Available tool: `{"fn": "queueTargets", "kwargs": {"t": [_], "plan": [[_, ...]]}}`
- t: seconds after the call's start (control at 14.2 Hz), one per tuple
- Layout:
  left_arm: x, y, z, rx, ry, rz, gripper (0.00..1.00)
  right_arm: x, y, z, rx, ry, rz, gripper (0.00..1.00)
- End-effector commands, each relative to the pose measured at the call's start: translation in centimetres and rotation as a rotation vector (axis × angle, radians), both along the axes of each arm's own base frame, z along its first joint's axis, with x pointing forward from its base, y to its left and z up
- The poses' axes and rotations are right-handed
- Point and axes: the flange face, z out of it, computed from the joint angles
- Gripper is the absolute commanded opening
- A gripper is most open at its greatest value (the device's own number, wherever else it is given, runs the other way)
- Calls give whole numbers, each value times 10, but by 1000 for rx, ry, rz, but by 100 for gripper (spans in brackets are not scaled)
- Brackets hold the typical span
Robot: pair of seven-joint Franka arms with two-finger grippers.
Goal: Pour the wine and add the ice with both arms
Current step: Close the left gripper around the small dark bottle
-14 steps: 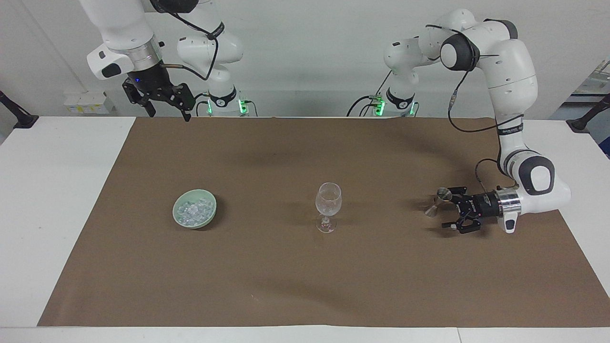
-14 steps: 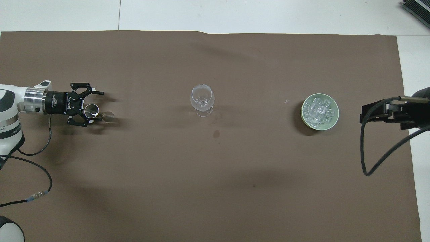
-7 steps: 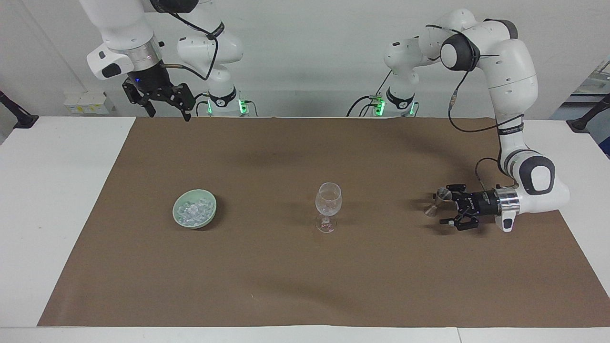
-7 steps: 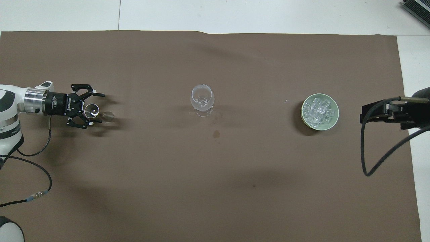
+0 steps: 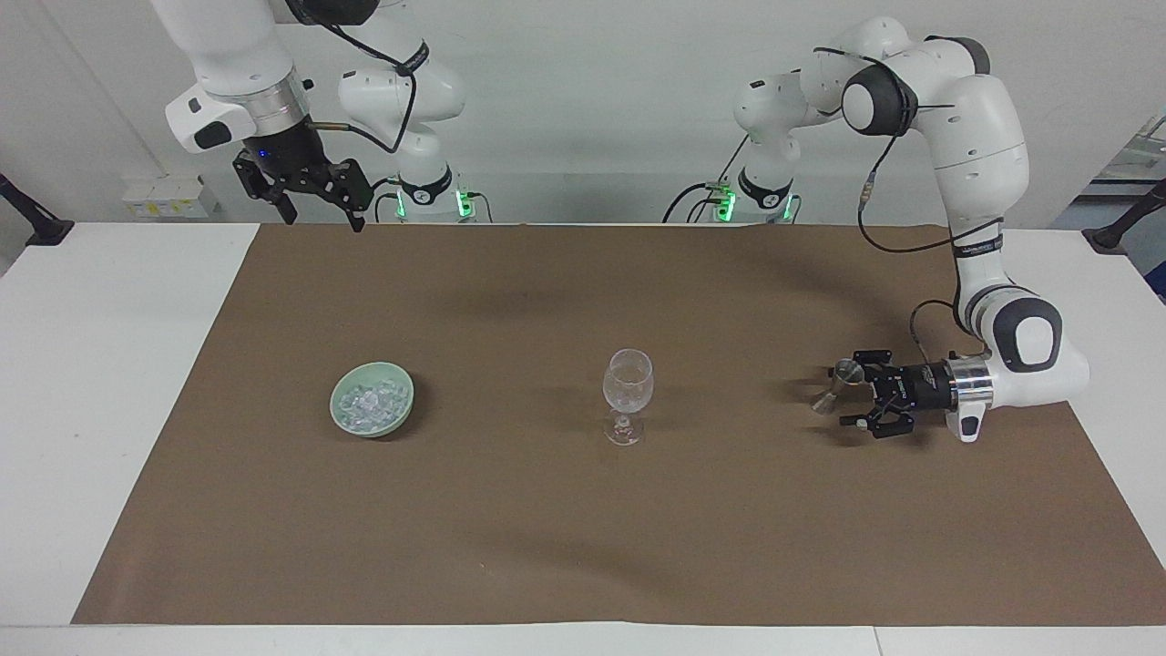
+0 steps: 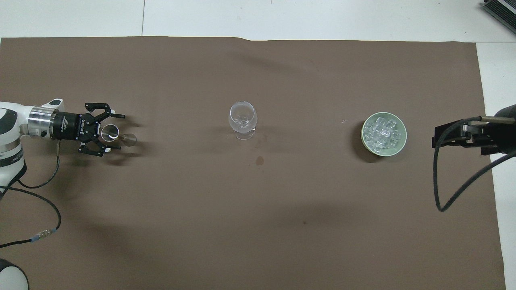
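Left gripper (image 5: 854,398): low over the brown mat (image 5: 583,547) near the left arm's end, fingers spread on either side of a small metal jigger (image 5: 839,386), not clamped on it.
Right gripper (image 5: 319,211): raised over the mat, midway between front and back, at the right arm's end, fingers apart, holding nothing; this arm waits.
Ice (image 6: 383,132): heaped in the pale green bowl (image 6: 397,151), toward the right arm's end.
Wine glass (image 5: 628,383): upright at mid-mat, between bowl and jigger.
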Motion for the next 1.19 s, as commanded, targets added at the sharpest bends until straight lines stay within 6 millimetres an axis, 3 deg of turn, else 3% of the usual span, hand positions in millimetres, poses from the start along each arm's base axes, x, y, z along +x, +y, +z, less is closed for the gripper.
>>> {"fn": "queueTargets", "kwargs": {"t": [0.0,0.28,0.56,1.12], "plan": [[-8,4,0,2,-1,-20,97,-4,-5,-1,24,-1,22,100],[-8,3,-1,3,-1,-21,88,-4,-4,-1,24,-1,23,100],[-8,3,-1,1,2,-20,71,-5,-5,-1,24,-1,22,100],[-8,4,-2,3,-3,-19,58,-5,-5,-1,24,2,24,100]]}}
